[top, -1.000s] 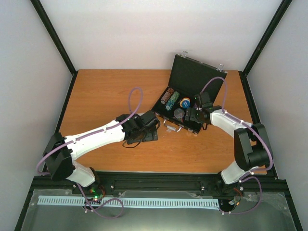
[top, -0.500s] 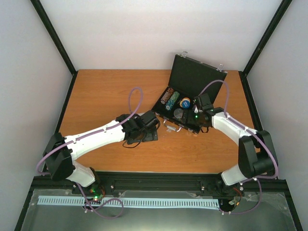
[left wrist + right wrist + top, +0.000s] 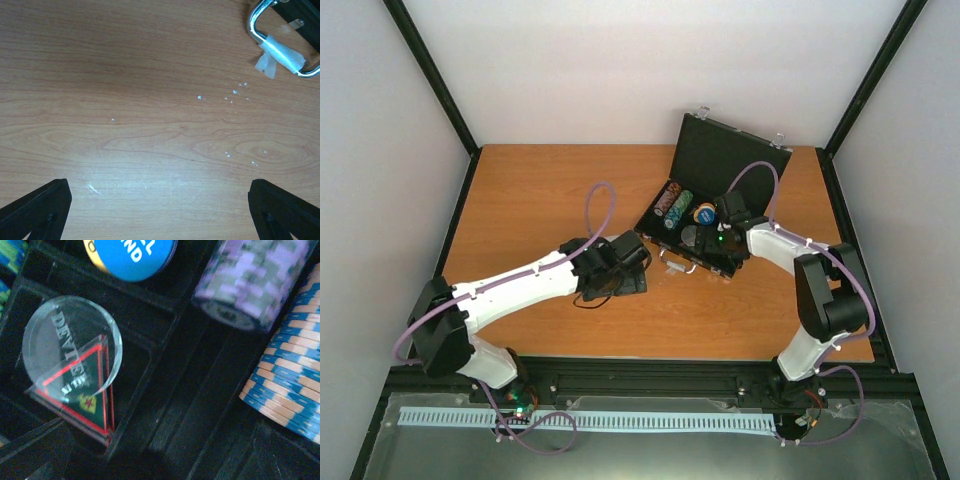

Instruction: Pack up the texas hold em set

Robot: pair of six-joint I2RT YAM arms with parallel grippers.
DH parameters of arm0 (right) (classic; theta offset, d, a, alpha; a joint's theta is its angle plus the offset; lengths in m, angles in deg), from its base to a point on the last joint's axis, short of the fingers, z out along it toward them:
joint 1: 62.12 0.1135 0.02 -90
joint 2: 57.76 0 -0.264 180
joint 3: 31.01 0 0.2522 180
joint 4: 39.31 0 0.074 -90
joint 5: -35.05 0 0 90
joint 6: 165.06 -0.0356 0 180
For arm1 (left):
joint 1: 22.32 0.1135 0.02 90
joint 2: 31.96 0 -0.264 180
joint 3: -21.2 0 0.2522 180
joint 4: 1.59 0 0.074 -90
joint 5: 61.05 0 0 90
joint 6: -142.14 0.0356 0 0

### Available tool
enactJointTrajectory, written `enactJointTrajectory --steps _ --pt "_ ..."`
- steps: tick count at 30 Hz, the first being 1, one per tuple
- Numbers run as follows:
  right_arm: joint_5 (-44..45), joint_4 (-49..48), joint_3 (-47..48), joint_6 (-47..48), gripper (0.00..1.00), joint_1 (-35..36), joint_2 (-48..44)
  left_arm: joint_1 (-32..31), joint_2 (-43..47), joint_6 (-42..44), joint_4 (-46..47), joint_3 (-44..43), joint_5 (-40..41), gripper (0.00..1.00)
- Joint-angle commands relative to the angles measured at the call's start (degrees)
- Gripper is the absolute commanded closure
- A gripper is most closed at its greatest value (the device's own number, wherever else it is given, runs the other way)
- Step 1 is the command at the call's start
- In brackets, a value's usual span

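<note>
An open black poker case [image 3: 730,165] sat just right of centre on a wooden table [image 3: 540,200], lid raised. The right gripper [image 3: 717,240] hovered over its tray, jaws spread wide and gripping nothing. Below it, a clear round dealer button [image 3: 72,347] overlapped a dark triangular token [image 3: 85,405], near a blue disc [image 3: 132,255] and chip stacks [image 3: 255,280]. The left gripper [image 3: 160,212], likewise spread and empty, hung over the wood near the case's silver handle [image 3: 280,47].
</note>
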Motion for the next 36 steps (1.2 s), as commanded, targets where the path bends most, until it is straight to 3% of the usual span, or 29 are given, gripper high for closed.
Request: enactJointTrajectory --steps 1,6,10,19,24,29,36 --pt "7.6 -6.0 1.6 2.5 0.00 0.3 1.8 -0.1 2.5 -1.7 -1.8 1.1 0.8 0.00" --pt "13.5 -7.1 2.5 4.4 0.00 0.3 2.8 -0.1 3.7 -2.4 -1.9 2.3 0.8 0.00" --pt "10.5 -5.8 2.8 5.8 0.00 0.3 1.0 -0.1 4.2 -2.5 -2.2 2.7 1.1 0.00" --pt "1.5 4.5 2.6 6.9 0.00 1.8 -13.8 -0.1 3.6 -1.0 -1.4 1.6 1.0 0.00" --pt "3.1 9.9 10.0 8.2 0.00 1.8 -19.9 -0.1 3.3 0.2 -1.3 1.9 0.1 0.00" --pt "7.3 12.6 24.4 7.9 0.00 -0.2 -13.8 -0.1 2.9 1.3 -1.2 1.7 -0.5 0.00" --pt "6.8 11.0 41.7 6.1 0.00 -8.4 0.4 -0.1 3.2 2.5 -0.9 1.1 -0.5 0.00"
